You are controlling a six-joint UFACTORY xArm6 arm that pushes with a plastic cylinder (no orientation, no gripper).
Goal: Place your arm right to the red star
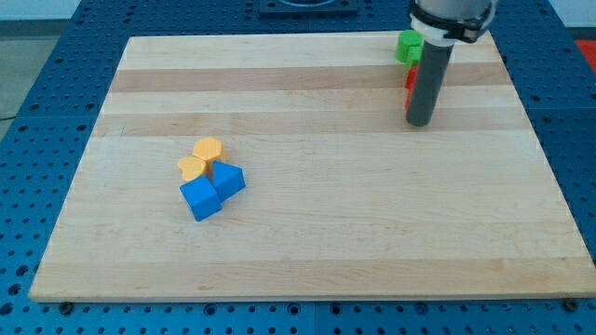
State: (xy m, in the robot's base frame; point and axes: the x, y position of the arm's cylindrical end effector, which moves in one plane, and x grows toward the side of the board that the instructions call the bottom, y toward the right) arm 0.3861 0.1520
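Positioning is the step in hand: you will find my tip (420, 123) resting on the wooden board (307, 233) near the view's top right, with the rod standing in front of the red block (409, 78), so only a sliver of red shows at the rod's left edge. I take that sliver to be the red star, though its shape cannot be made out. A green block (408, 45) sits just above it. The rod carries no jaws, so there is nothing to open or close; whether the tip touches the red block I cannot tell. Judged from here, the tip lies in front of the star, not yet at its right, and the next move should be well to the right, avoiding a nudge. Elsewhere, two yellow blocks (201, 159) and two blue blocks (212, 190) cluster at the left-centre, well apart. The board lies on a blue perforated table (37, 140).
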